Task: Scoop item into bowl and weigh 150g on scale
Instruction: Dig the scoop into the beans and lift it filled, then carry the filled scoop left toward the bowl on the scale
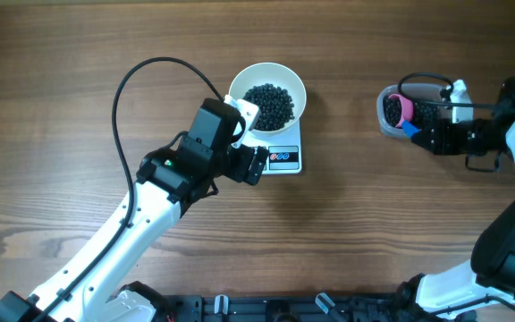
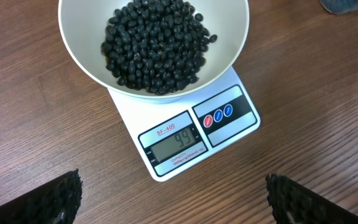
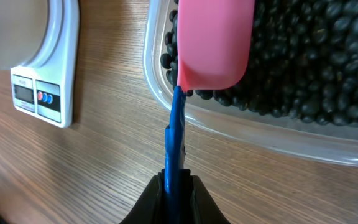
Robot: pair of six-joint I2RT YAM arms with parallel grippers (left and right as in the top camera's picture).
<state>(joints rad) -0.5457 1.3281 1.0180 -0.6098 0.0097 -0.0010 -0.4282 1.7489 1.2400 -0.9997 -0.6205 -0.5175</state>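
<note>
The white bowl (image 1: 267,96) (image 2: 79,50) stands on the white scale (image 1: 284,157) (image 2: 191,134) and holds a heap of small black beans (image 1: 269,104) (image 2: 154,43). My left gripper (image 1: 256,165) (image 2: 174,199) hovers open just in front of the scale's display, its fingers wide apart with nothing between them. At the right, my right gripper (image 1: 416,131) (image 3: 178,183) is shut on the blue handle (image 3: 176,134) of a pink scoop (image 1: 402,109) (image 3: 215,40), whose bowl hangs over a clear tub (image 1: 393,113) (image 3: 260,134) full of black beans (image 3: 316,56).
The table (image 1: 79,54) is brown wood. A black cable (image 1: 137,89) arcs from the left arm over the table left of the bowl. The scale (image 3: 45,68) also shows at the left of the right wrist view.
</note>
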